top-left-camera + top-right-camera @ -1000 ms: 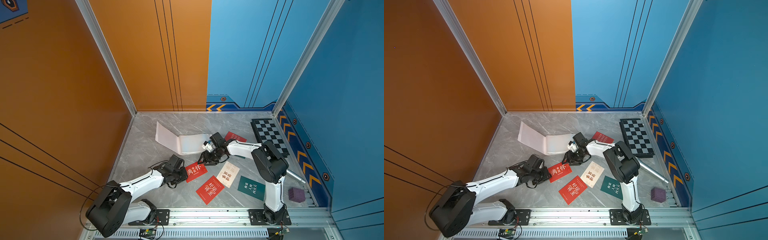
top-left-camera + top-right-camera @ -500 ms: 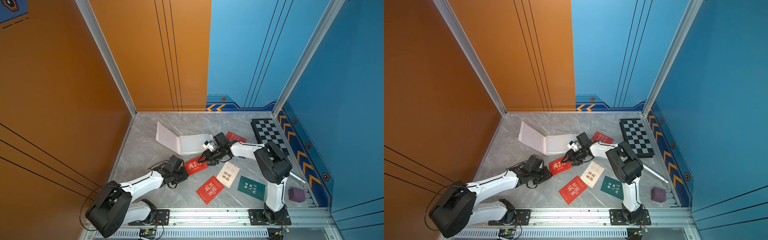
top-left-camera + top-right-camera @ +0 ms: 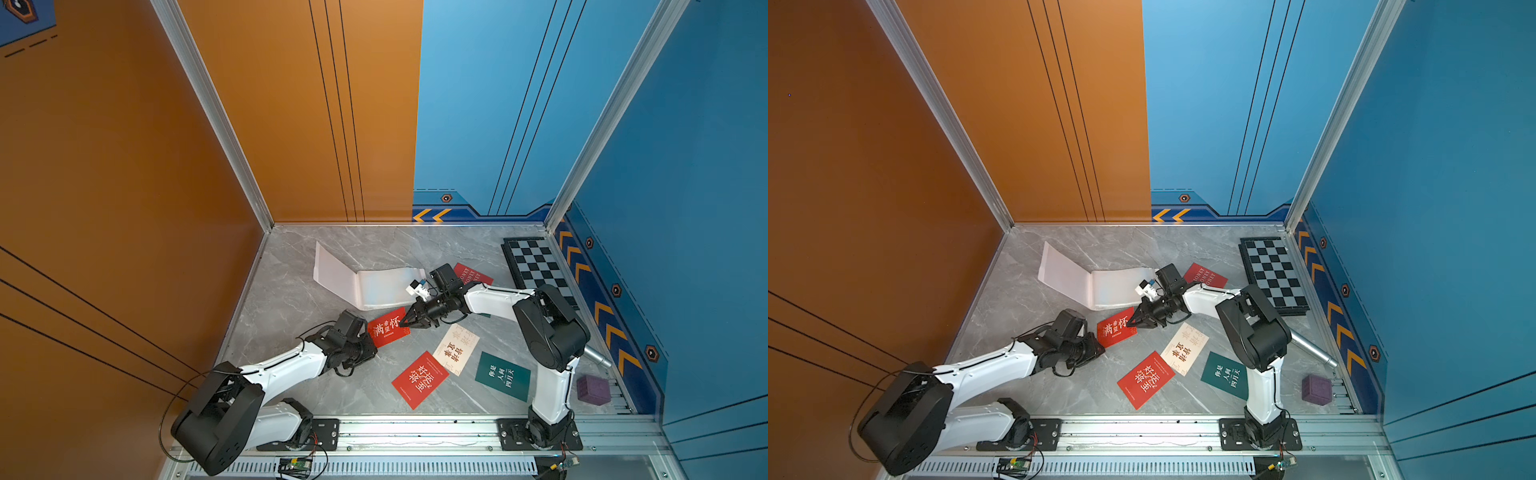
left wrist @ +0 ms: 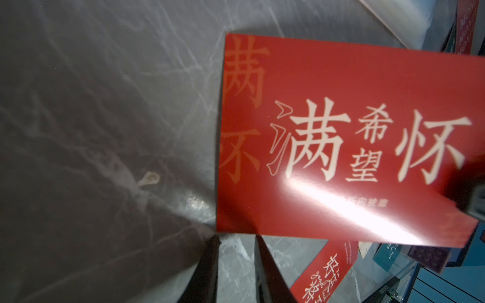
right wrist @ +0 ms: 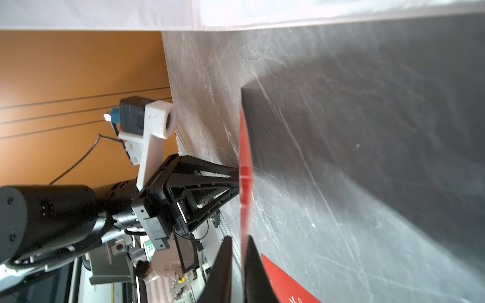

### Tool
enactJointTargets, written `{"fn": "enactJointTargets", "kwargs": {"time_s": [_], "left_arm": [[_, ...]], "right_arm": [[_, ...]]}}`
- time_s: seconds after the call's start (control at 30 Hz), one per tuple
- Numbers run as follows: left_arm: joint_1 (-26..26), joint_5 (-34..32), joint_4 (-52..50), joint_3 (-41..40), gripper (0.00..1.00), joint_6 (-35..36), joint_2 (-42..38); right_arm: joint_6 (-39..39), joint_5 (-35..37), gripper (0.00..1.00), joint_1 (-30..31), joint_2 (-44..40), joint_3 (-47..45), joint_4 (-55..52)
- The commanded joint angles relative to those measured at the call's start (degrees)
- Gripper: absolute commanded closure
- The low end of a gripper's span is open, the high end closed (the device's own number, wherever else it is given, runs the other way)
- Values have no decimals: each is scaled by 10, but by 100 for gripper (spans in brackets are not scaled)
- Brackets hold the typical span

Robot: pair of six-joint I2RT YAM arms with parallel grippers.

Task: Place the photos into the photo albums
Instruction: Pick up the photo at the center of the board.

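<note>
A red photo (image 3: pixel 388 328) (image 3: pixel 1115 328) with white characters hangs tilted just off the table between my two grippers. My right gripper (image 3: pixel 404 323) (image 5: pixel 240 240) is shut on its edge, and the right wrist view shows the photo (image 5: pixel 245 183) edge-on between the fingers. My left gripper (image 3: pixel 372 347) (image 4: pixel 237 240) has its jaws a little apart, with the tips against the opposite edge of the photo (image 4: pixel 341 131) and bare table in the gap. The pale photo album (image 3: pixel 374 286) (image 3: pixel 1100 286) lies open just behind, one leaf raised.
Loose on the table are a cream photo (image 3: pixel 456 349), a red one (image 3: pixel 419 380), a dark green one (image 3: pixel 503 376) and a red MONEY one (image 3: pixel 473 274). A checkerboard (image 3: pixel 540 270), a metal cylinder (image 3: pixel 598 359) and a purple cube (image 3: pixel 593 389) sit along the right wall.
My right gripper rose a little and closed on the red photo's edge. The photo, flat before, now sits tilted and slightly nearer the left arm.
</note>
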Motion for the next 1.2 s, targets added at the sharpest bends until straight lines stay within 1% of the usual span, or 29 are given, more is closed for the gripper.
{"fn": "enactJointTargets", "kwargs": {"time_s": [0.0,0.1,0.23,0.3,0.37,0.47,0.57,0.6,0.73,0.9,1.03,1.17], "left_arm": [[5,-10,-82,13,74,16,-12],[3,-19,-120,58,74,31,-38],[3,-54,-164,124,75,52,-64],[8,-64,-179,158,75,71,-69],[20,-77,-209,200,75,106,-68],[62,-101,-262,262,74,157,-58],[119,-78,-266,300,74,186,-47],[136,-80,-267,312,74,200,-41],[183,-86,-267,351,74,230,-18],[214,-77,-268,373,74,251,15],[241,-76,-267,377,74,274,35],[269,-87,-267,375,74,289,53]], "right_arm": [[-24,31,100,-6,4,-2,-30],[-34,43,100,-13,1,-6,-39],[-46,40,100,-21,-8,-1,-52],[-53,38,100,-23,-11,3,-59],[-57,37,100,-26,-12,7,-64],[-66,45,100,-27,-16,13,-76],[-75,49,100,-27,-18,16,-91],[-78,50,100,-27,-20,16,-96],[-85,57,100,-27,-26,16,-104],[-82,62,100,-24,-36,13,-105],[-85,57,100,-28,-40,16,-112],[-109,36,100,-45,-57,40,-149]]}}
